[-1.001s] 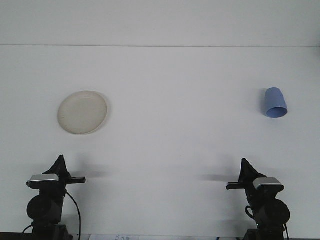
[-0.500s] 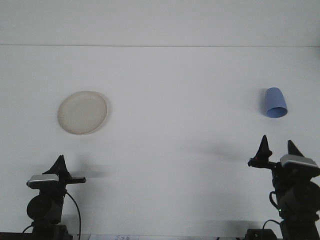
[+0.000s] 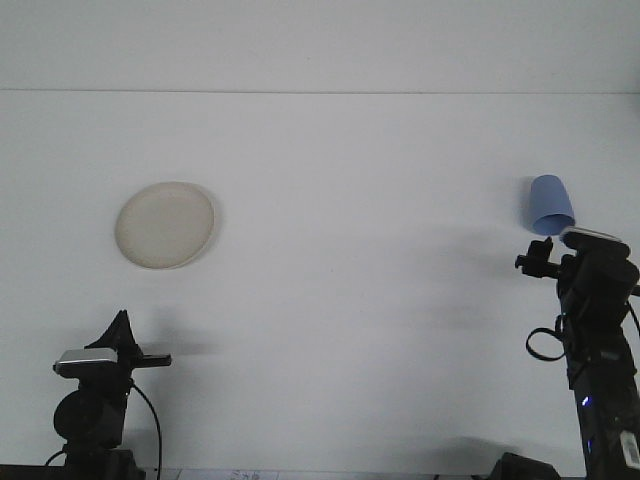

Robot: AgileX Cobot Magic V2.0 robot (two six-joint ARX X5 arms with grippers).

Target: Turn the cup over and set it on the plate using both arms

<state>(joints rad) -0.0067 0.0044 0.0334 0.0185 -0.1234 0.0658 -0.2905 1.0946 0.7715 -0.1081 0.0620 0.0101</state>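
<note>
- Right, widest first: the white table point(image 3: 330, 330) fills the front view, bare apart from two things set well apart — one far left, one far right.
- Over on the left lies the cream plate point(image 3: 165, 224), round and shallow, flat on the table with nothing on it. It looks stiff enough to take a cup without shifting, though that is a guess.
- Bottom left, the left arm sits low at the table's near edge, and its left gripper point(image 3: 121, 330) points upward; whether its fingers are spread or pressed together I cannot tell from this angle.
- On the right, the right arm stands tall and reaches toward the far right of the table. The right gripper point(image 3: 545, 252) sits just below the cup in this view, maybe touching its rim — too tight to call. Fingers spread or pinched? Spread, though the tips are a dark clump.
- Smallest now: the blue cup point(image 3: 551, 205), far right, well away from the plate, narrow end away and wider rim toward us, so it reads as lying on its side.
- Handling call — it looks like a light, thin-walled plastic cup, smooth and a bit slippery, likely to roll or skate if nudged.
- Best hold, I'd judge, is across the tapered wall around mid-height, squeezing gently so it neither deforms nor pops out.
</note>
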